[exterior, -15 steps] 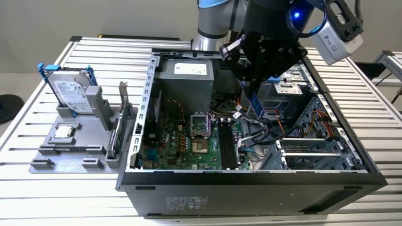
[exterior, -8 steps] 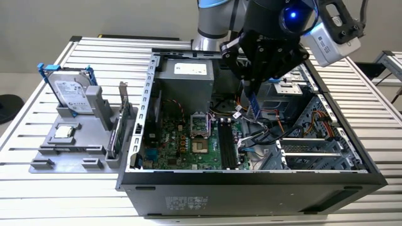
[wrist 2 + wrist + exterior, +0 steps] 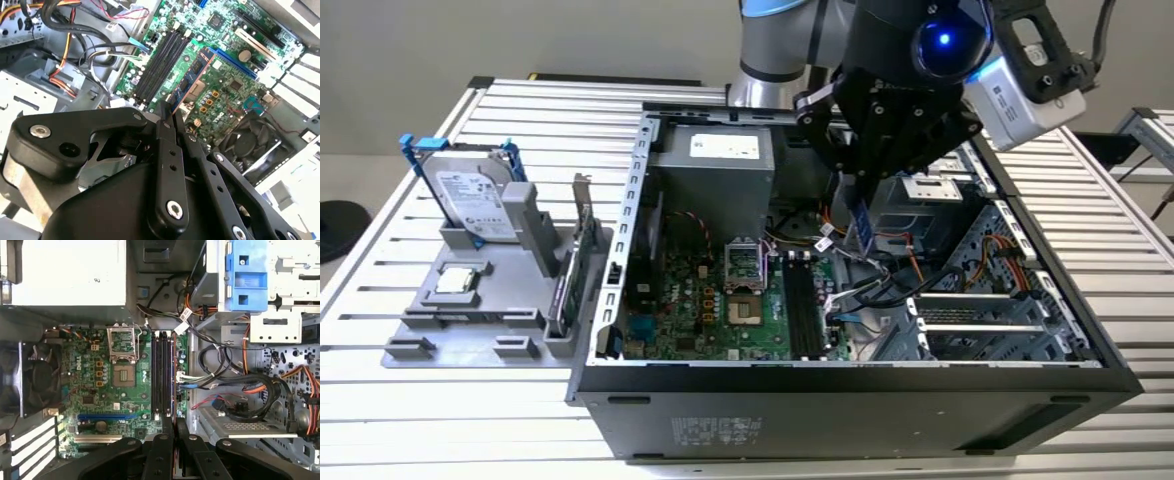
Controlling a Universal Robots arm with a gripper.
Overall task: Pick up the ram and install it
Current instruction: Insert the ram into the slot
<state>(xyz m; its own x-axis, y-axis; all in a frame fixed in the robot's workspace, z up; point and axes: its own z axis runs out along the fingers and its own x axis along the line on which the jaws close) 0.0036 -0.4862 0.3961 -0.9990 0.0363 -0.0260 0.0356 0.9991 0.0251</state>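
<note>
The ram (image 3: pixel 865 222) looked like a light, stiff, thin board. It would likely be brittle if bent and easy to damage at its chips and contact edge, so the sound place to hold it was by the flat faces near the upper edge, leaving the contact edge free.

The tool (image 3: pixel 859 188) had it just so. In the second wrist view the fingers (image 3: pixel 165 130) were closed to a narrow gap on the stick (image 3: pixel 192 75), pinching its faces near one long edge, and the rest of the board reached out beyond the tips.

The ram hung above the memory slots (image 3: pixel 803 310), apart from them, inside the open computer case (image 3: pixel 854 375). In the first wrist view the tool (image 3: pixel 174 422) sat just off the end of the dark memory slots (image 3: pixel 162 372) and roughly in line with their length. I could not tell which slot the stick was over.
</note>
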